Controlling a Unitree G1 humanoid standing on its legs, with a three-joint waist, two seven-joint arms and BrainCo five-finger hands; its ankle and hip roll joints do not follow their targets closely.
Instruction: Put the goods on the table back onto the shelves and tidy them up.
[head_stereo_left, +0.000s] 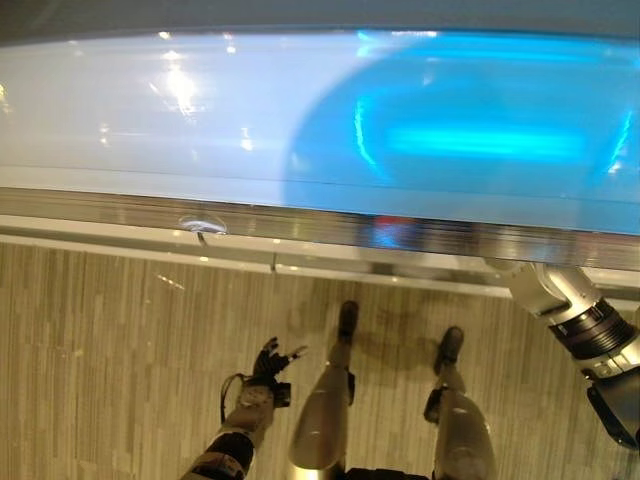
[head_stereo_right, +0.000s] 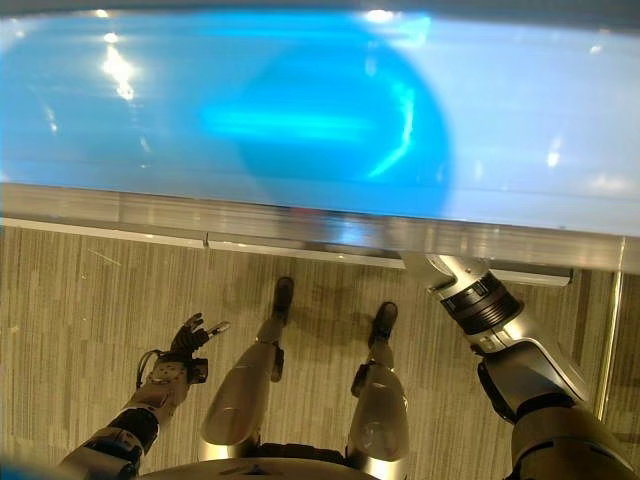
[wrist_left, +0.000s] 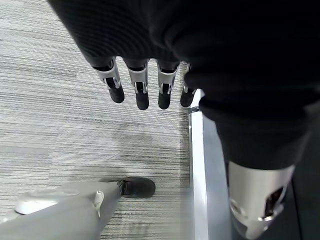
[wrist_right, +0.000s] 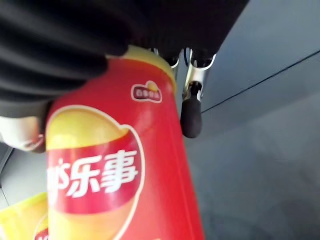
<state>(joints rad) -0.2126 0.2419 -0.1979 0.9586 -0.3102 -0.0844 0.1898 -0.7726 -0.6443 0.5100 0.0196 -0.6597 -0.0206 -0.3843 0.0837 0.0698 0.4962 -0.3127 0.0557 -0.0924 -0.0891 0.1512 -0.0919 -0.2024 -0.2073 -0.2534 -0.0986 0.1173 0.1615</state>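
The chip can (wrist_right: 120, 170) is red with a yellow top (white writing on it), held in the right hand (wrist_right: 191, 112); its bottom is cut off. A second can (wrist_right: 22, 220) perhaps sits beside it. The left hand (wrist_left: 140, 87) hangs with straight fingers above the floor (wrist_left: 60, 125).

A shelf board (head_stereo_left: 300, 120) runs across the far side of the scene, above the floor (head_stereo_left: 100, 350). The left hand (head_stereo_left: 270, 362) hangs low on the left, over the floor and apart from the shelf edge. The right arm reaches under the board on the right. The right hand (wrist_right: 192, 112) is closed around a chip can (wrist_right: 120, 165), with a second package (wrist_right: 22, 220) just beside the can.
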